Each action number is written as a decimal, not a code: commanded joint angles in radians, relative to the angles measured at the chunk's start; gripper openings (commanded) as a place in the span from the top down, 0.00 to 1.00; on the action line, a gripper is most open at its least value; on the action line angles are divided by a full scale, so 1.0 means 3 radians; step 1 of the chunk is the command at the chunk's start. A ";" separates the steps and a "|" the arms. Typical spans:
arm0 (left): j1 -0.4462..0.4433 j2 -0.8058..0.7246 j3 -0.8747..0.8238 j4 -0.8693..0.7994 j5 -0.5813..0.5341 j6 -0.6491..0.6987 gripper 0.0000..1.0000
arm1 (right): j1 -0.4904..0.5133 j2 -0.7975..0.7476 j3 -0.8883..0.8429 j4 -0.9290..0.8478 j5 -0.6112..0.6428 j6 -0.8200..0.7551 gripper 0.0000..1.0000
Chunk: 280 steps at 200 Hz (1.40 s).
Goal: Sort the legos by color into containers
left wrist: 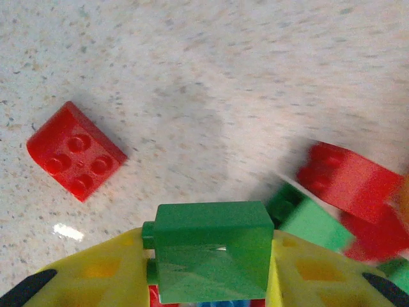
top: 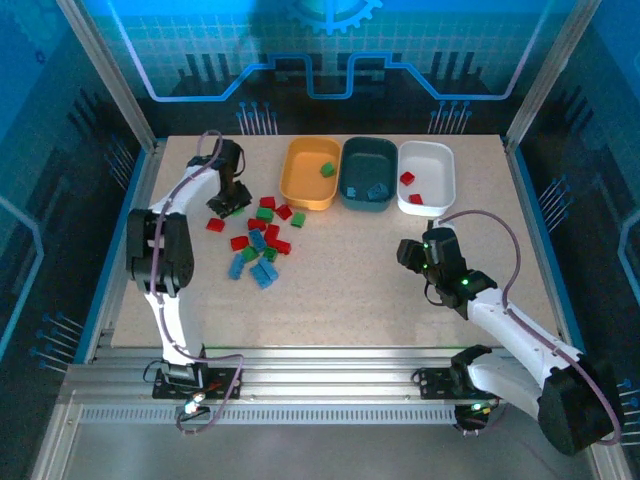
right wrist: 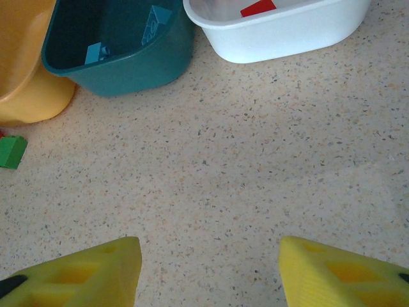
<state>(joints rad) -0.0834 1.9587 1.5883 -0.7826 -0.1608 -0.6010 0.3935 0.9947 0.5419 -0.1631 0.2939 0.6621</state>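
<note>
A green brick, judged light, stiff and slick, was gripped by its studded top and its base in the closed left jaws, low over the tabletop beside the loose pile, while the right jaws were held wide apart and empty near the white bin.

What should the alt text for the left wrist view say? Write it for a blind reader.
The left gripper holds a green lego over the speckled table. A red lego lies at left; blurred red and green legos crowd the right.
</note>
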 commanded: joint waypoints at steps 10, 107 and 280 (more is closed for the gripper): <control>-0.0381 -0.0127 0.0267 0.0293 0.0518 0.0121 0.65 | 0.0033 0.0002 0.0029 0.0060 -0.0007 -0.0034 0.40; -0.0798 0.0954 0.1287 0.1039 0.0937 0.0063 0.66 | 0.0033 -0.0028 0.0020 0.0060 0.0020 -0.0049 0.40; -0.0631 -0.2605 -0.2123 0.1847 0.0632 -0.0179 0.01 | 0.0611 -0.0164 0.0375 0.0270 -0.0100 -0.0874 0.35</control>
<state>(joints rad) -0.3115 1.3846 1.1889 -0.2550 0.0837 -0.6044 0.5186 0.9108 0.5529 -0.1287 0.3325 0.5190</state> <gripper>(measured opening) 0.990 0.647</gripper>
